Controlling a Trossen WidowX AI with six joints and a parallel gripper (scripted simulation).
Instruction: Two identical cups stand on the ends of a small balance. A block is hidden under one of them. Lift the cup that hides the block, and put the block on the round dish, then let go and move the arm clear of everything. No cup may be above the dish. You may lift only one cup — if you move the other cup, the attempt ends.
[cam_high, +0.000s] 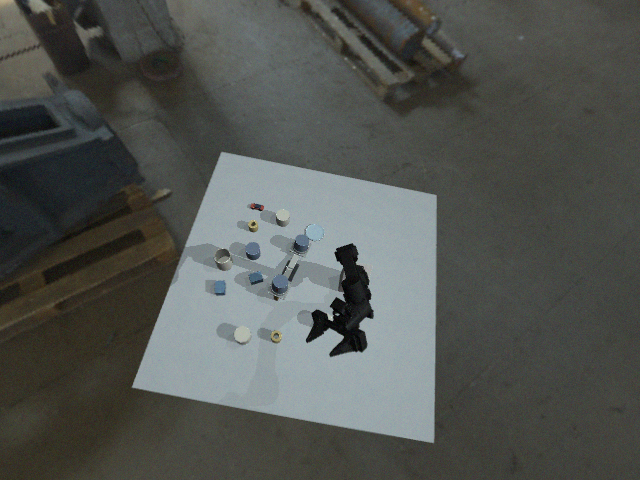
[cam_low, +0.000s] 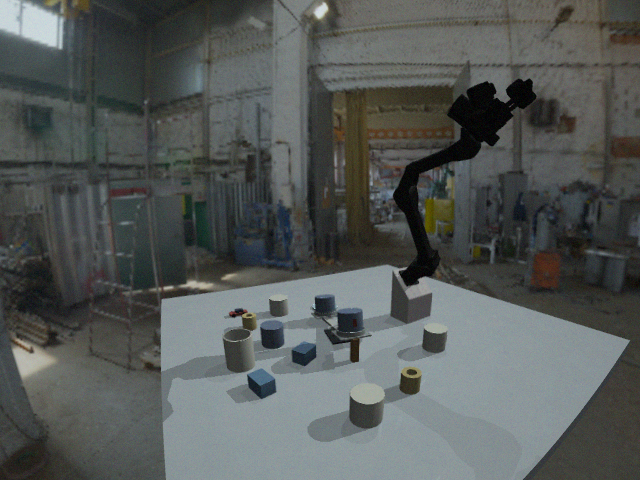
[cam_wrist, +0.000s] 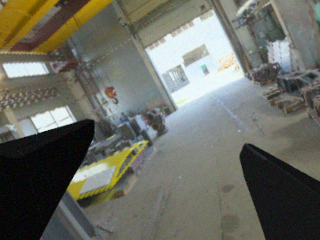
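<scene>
A blue cup (cam_high: 301, 243) (cam_low: 324, 303) stands on the far pan of the balance (cam_high: 292, 263). The identical cup (cam_high: 279, 284) (cam_low: 349, 320) stands on the other pan, with a small dark red mark on its side in the exterior view. A brown post (cam_low: 354, 350) shows below that pan. I cannot tell how far the beam tilts. No block shows at either cup. The pale blue round dish (cam_high: 314, 232) lies beside the far cup with nothing on it. My gripper (cam_high: 319, 348) (cam_wrist: 170, 139) is open and empty, raised high above the table and away from both cups.
Around the balance stand a blue cylinder (cam_high: 252, 250) (cam_low: 272, 334), a tall beige container (cam_high: 223, 258) (cam_low: 238, 351), two blue blocks (cam_high: 255, 277) (cam_high: 220, 287), several off-white cylinders (cam_low: 278, 305) (cam_low: 367, 405) (cam_low: 434, 337), two brass rings (cam_low: 249, 321) (cam_low: 410, 381) and a red toy car (cam_high: 256, 206).
</scene>
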